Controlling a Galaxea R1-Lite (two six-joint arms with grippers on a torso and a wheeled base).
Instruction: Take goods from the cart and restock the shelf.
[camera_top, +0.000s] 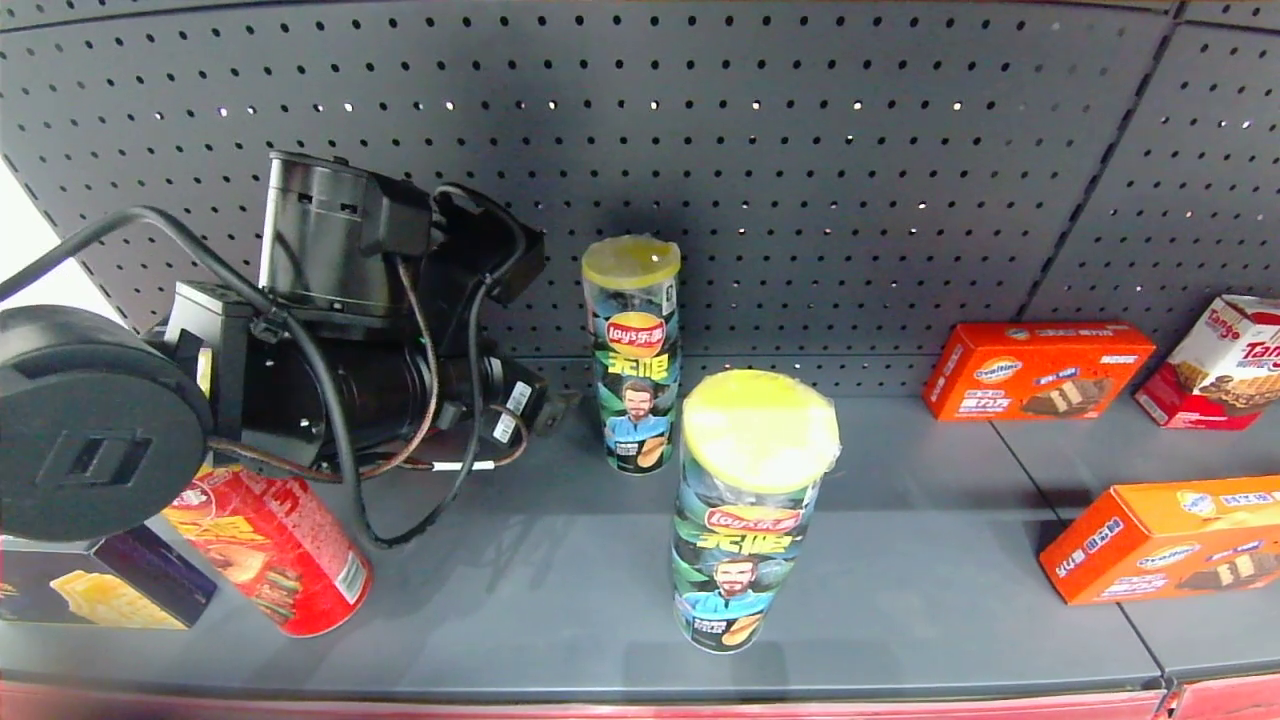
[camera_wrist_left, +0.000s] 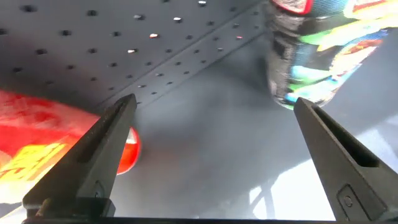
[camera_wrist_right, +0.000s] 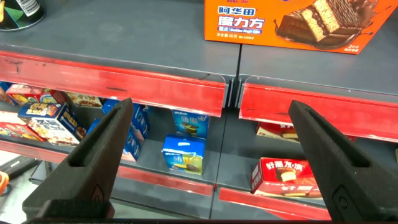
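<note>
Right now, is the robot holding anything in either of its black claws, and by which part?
Nothing is held. The black left gripper and the black right gripper both stand open and empty.

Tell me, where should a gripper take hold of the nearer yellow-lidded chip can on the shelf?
Probably around the middle of the nearer chip can, coming in level from the open front of the shelf, fingers at either side. It stands upright, and its wide lid gives little hold from above.

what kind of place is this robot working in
Most likely a shop aisle: a grey shelf with a pegboard back, stocked with chip cans and orange snack boxes, and red price rails along the shelf edges.
</note>
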